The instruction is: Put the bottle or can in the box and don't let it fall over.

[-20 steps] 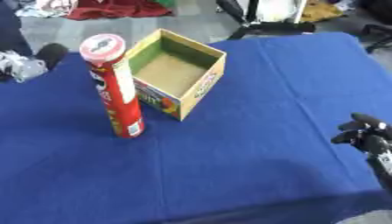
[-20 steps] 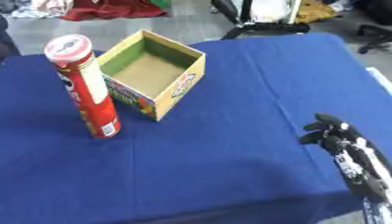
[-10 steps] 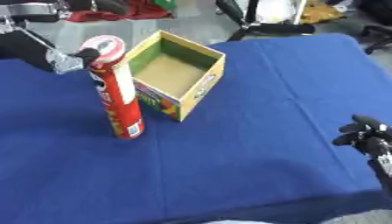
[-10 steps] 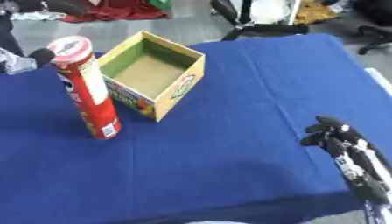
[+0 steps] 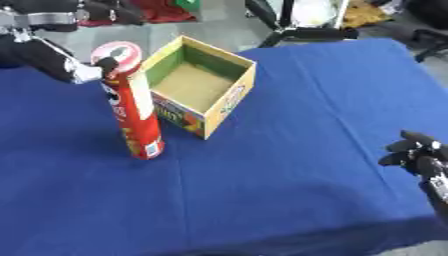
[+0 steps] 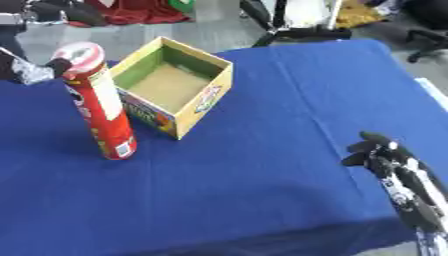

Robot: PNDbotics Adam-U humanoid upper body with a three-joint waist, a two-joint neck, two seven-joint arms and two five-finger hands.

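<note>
Left hand (image 5: 83, 72) is touching the upright red can (image 5: 133, 105) beside the box (image 5: 199, 85); finger state indeterminate. Right hand (image 6: 378, 150), fingers curled, is idling well apart.

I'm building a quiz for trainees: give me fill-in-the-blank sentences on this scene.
1. The tall red can stands ____ on the blue table.
2. The open box holds ____.
3. The left hand is at the can's ____ end.
4. The right hand holds ____.

Missing: upright; nothing; top; nothing
</note>
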